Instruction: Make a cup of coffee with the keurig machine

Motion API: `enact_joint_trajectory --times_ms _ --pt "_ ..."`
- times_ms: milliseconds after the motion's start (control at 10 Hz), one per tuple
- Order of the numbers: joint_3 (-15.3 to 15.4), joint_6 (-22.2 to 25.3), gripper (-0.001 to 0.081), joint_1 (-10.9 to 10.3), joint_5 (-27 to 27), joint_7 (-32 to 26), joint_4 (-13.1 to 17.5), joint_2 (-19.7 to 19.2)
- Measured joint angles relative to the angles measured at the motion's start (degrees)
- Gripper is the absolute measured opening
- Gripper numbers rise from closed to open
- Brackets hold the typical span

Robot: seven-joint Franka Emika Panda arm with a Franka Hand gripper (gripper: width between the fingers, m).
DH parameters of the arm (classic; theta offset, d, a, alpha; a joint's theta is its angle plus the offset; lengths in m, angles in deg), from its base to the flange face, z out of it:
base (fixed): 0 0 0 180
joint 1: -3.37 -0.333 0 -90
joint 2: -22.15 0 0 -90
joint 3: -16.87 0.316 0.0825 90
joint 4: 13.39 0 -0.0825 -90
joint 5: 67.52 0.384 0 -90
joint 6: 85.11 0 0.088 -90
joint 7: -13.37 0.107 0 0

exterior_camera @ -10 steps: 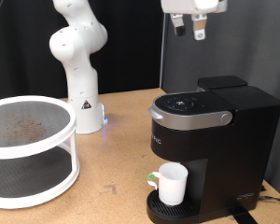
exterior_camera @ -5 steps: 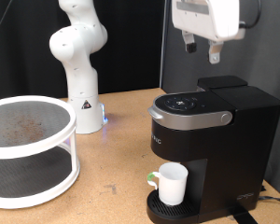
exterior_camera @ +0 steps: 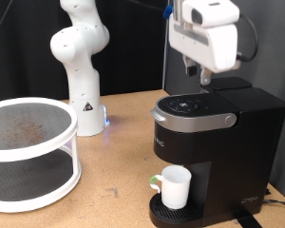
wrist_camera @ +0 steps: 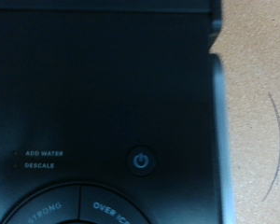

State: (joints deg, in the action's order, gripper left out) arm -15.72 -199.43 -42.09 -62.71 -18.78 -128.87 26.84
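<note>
The keurig machine (exterior_camera: 218,133) is a matte-black box at the exterior view's right, lid down, with a silver-grey handle (exterior_camera: 192,120) and a button panel on top. The white mug (exterior_camera: 175,186) stands upright on its round drip tray (exterior_camera: 160,211) under the spout. My gripper (exterior_camera: 198,76) hangs just above the machine's top, over the button panel, its two fingers apart with nothing between them. The wrist view looks closely down on the machine's top (wrist_camera: 103,84): the power button (wrist_camera: 141,160), "add water" and "descale" labels, and the "strong" button rim. No fingers show there.
A white two-tier round rack (exterior_camera: 28,152) stands at the exterior view's left on the wooden table (exterior_camera: 114,161). A white robot base (exterior_camera: 82,66) stands behind it. A black cable hangs behind the gripper. Bare table shows beside the machine in the wrist view (wrist_camera: 257,112).
My gripper has come down from the exterior view's top edge towards the machine's top over the last second. The mug and machine have not moved.
</note>
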Motion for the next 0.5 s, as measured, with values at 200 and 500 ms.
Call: enact_joint_trajectory --times_ms 200,500 --pt "0.0 -2.8 0.0314 0.1 0.0 0.0 -3.2 0.2" --pt "-0.1 -5.5 0.0024 0.6 0.0 0.1 -6.3 0.2"
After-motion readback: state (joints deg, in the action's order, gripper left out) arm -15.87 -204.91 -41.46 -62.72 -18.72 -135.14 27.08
